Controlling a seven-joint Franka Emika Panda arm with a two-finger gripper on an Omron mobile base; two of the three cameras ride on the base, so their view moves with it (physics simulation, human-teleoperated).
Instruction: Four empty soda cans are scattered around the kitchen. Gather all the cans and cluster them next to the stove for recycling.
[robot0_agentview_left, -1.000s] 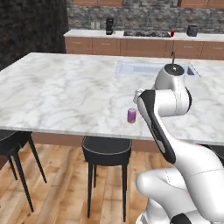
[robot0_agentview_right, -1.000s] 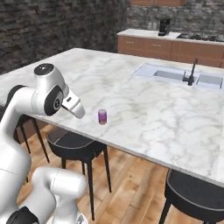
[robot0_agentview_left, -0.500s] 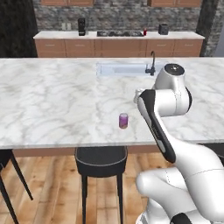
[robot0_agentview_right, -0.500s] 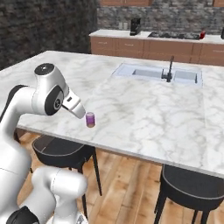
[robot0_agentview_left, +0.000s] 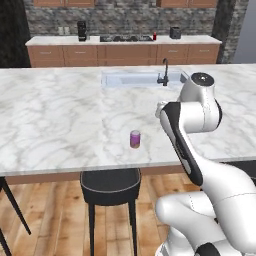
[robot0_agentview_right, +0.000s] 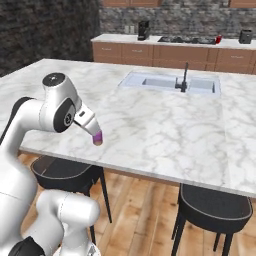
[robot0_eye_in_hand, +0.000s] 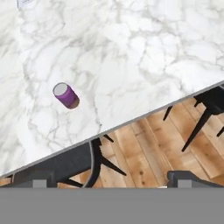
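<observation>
Purple soda can (robot0_agentview_left: 135, 139) stands upright near the marble island (robot0_agentview_left: 50, 120) front edge, lower centre of left base view, free on all sides. Stool (robot0_agentview_left: 110, 186) sits below the edge. Gripper (robot0_eye_in_hand: 109, 183) hovers above, jaws wide, holding nothing. Stove (robot0_agentview_left: 126, 38) is upper centre, well apart.

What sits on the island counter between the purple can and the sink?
Nothing: in the left base view, bare marble counter runs from the purple can to the sink.

We see a purple soda can (robot0_eye_in_hand: 66, 95) upright on the marble tabletop (robot0_eye_in_hand: 131, 52), near its edge; a black stool (robot0_eye_in_hand: 61, 164) sits below.
</observation>
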